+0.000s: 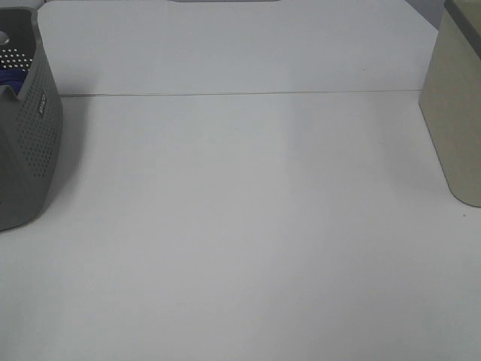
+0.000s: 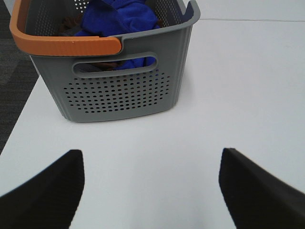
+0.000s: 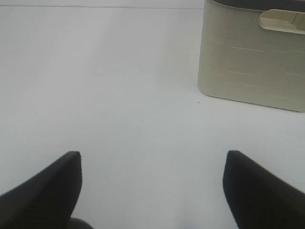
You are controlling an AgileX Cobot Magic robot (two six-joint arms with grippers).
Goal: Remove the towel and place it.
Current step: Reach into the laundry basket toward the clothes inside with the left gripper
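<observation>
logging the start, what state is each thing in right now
towel: bunched up inside the grey basket
grey basket: upright on the table, towel inside
beige bin: upright on the table, contents hidden
left gripper: open, empty
right gripper: open, empty

white table with a thin seam, dark grey carpet floor beside it.

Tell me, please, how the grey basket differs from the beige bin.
The grey basket has an orange rim grip; the beige bin has no orange. The basket's walls are perforated; the bin's are solid with a faint block pattern. The basket holds the blue towel; the bin's inside is hidden. Both stand upright on the white table, at opposite sides.
</observation>
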